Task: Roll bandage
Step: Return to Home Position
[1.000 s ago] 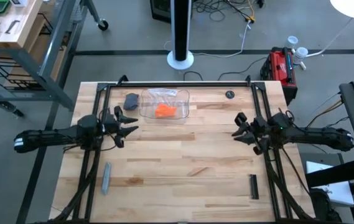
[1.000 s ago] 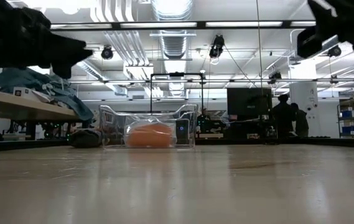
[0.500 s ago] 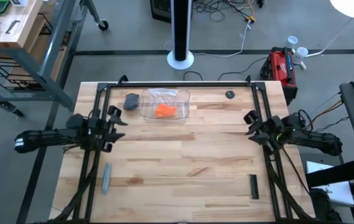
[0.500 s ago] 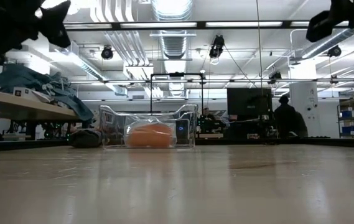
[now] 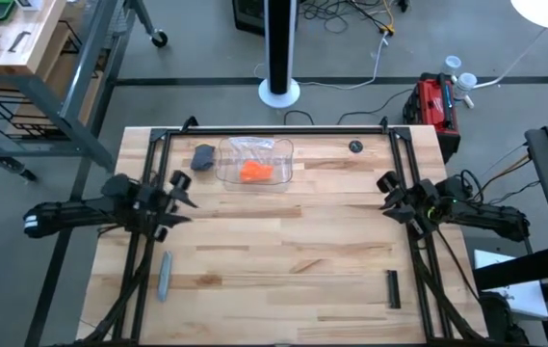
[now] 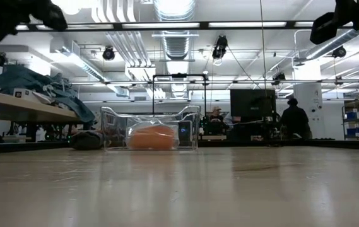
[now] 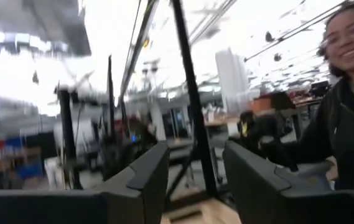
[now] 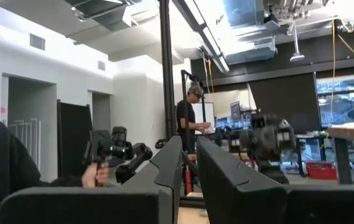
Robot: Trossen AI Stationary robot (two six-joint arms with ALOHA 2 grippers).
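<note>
The orange bandage (image 5: pixel 255 173) lies bunched inside a clear plastic wrapper (image 5: pixel 275 154) at the table's far middle. In the low view the bandage (image 6: pixel 152 137) sits low behind the clear wall. My left gripper (image 5: pixel 183 191) is open and empty, near the table's left side, to the near left of the wrapper; its wrist view (image 7: pixel 196 168) looks out into the room. My right gripper (image 5: pixel 385 193) is empty near the right side, its fingers a narrow gap apart (image 8: pixel 189 152).
A dark grey lump (image 5: pixel 202 156) lies just left of the wrapper. A grey stick (image 5: pixel 164 275) lies near the front left, a black bar (image 5: pixel 392 288) at the front right, a small dark disc (image 5: pixel 354 146) at the far right. People stand in the room beyond.
My left gripper has drawn back toward the table's left edge and risen, leaving most of the low view. My right gripper has drawn back toward the right edge. The bandage and wrapper have stayed where they were.
</note>
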